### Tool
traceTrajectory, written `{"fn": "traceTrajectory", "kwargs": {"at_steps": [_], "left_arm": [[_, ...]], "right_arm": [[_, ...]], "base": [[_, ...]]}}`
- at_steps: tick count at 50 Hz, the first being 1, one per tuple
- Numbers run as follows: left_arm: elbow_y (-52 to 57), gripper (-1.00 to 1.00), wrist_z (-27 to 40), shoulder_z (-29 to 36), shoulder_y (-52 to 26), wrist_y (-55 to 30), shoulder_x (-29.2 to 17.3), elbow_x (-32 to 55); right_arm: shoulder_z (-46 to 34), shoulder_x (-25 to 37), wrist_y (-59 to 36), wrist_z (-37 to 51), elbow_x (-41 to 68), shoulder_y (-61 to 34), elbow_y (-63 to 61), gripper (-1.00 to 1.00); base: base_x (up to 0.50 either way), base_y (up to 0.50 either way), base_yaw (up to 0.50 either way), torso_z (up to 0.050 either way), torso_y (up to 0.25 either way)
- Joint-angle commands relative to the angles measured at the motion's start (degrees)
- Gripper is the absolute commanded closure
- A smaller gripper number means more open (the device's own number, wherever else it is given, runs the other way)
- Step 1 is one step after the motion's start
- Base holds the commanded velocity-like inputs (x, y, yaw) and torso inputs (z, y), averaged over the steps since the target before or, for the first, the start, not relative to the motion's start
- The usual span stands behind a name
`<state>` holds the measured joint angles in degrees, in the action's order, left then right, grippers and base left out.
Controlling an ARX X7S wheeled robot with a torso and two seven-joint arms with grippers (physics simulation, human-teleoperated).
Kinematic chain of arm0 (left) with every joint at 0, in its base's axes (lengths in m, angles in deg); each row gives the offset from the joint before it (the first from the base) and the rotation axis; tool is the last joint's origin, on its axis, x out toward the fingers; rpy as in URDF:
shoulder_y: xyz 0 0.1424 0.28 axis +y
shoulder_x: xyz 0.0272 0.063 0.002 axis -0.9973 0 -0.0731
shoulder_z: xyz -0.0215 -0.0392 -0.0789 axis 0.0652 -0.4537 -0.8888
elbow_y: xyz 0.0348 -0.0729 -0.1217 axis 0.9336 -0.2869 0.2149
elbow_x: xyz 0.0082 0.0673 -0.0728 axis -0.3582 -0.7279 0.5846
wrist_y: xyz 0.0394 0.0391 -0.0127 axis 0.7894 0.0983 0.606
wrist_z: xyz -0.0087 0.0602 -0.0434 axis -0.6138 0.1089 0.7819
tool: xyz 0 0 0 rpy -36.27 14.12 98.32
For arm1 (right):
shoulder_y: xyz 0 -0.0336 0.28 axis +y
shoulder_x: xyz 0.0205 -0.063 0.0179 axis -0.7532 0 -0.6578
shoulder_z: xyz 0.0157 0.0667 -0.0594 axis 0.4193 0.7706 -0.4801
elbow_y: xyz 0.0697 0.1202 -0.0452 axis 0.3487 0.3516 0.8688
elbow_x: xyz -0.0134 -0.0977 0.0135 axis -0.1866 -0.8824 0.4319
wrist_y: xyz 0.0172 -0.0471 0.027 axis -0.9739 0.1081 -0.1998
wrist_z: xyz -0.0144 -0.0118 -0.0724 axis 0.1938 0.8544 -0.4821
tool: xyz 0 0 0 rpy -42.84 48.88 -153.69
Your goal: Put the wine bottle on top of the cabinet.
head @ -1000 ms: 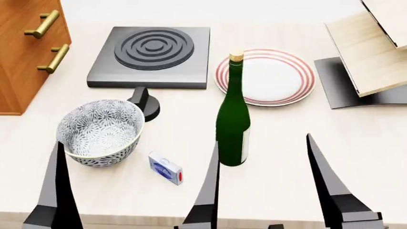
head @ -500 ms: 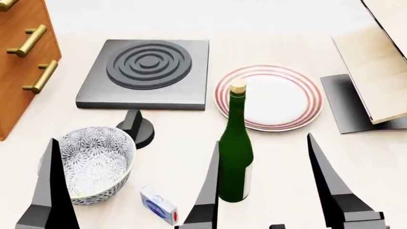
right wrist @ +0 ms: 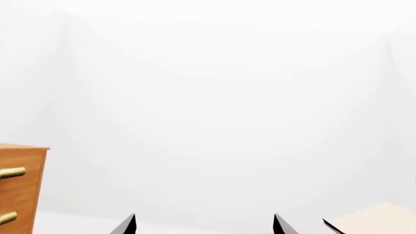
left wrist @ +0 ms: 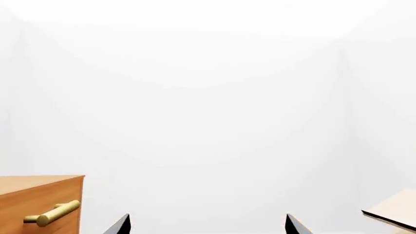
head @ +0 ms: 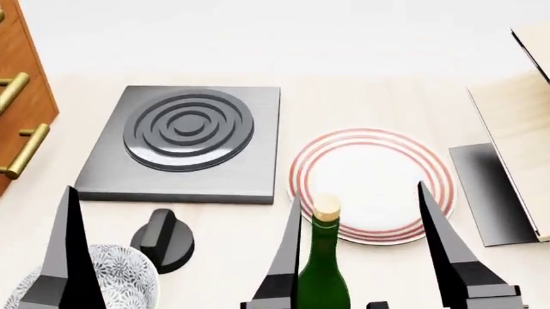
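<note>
The wine bottle (head: 324, 283) stands upright at the head view's bottom edge; only its tan cork, neck and green shoulders show. It appears between my right gripper's (head: 359, 193) two dark fingers, close to the left one; contact cannot be told. The right gripper is open, also in its wrist view (right wrist: 203, 222), where no bottle shows. My left gripper (left wrist: 206, 222) is open and empty; one of its fingers (head: 69, 257) shows in the head view. The orange-brown cabinet (head: 22, 96) with brass handles is at the far left, and shows in both wrist views (left wrist: 39, 195) (right wrist: 19, 185).
A dark hob plate (head: 185, 145) with rings lies ahead left, a black knob (head: 161, 238) before it. A red-rimmed white plate (head: 369, 183) lies behind the bottle. A patterned bowl (head: 112, 283) is at the bottom left. A pale wood rack (head: 524, 148) on a dark base (head: 490, 193) stands right.
The head view has shifted forward: everything on the table slid down the frame. The bottle and bowl are now cut off at the bottom edge, the small box is gone from view. Fingers hold the same spread.
</note>
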<state>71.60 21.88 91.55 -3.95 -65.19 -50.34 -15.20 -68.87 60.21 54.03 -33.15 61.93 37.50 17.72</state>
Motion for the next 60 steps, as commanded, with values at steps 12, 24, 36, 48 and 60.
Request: {"fn": "traceTrajectory", "kwargs": {"at_steps": [12, 24, 36, 48, 60], "left_arm": [[0.2, -1.0, 4.6, 1.9, -1.6, 1.1, -3.3, 3.0], [-0.2, -1.0, 5.9, 2.8, -2.1, 1.9, -4.4, 3.6], [-0.5, -1.0, 6.9, 3.5, -2.4, 2.6, -5.2, 4.0], [-1.2, -1.0, 7.5, 4.5, -2.7, 3.1, -5.7, 4.1], [-1.7, -1.0, 8.1, 5.1, -3.0, 3.7, -6.2, 4.3]], "right_arm": [[-1.2, 1.3, 0.0, 1.0, 0.0, 0.0, 0.2, -1.0], [-2.0, 2.0, 0.1, 1.4, -0.2, -0.2, 0.4, -1.0], [-2.1, 2.4, -0.2, 1.8, 0.2, -0.4, 0.0, -1.0], [9.9, 4.5, 3.0, 2.5, 4.6, 2.3, 2.1, -1.0], [10.8, 5.1, 3.1, 3.0, 5.4, 2.5, 2.0, -1.0]], "base": [[0.0, 0.04, 0.0, 0.0, 0.0], [0.01, 0.5, 0.0, 0.0, 0.0], [0.02, 0.5, 0.0, 0.0, 0.0], [0.01, 0.16, 0.0, 0.0, 0.0], [0.0, 0.0, 0.0, 0.0, 0.0]]}}
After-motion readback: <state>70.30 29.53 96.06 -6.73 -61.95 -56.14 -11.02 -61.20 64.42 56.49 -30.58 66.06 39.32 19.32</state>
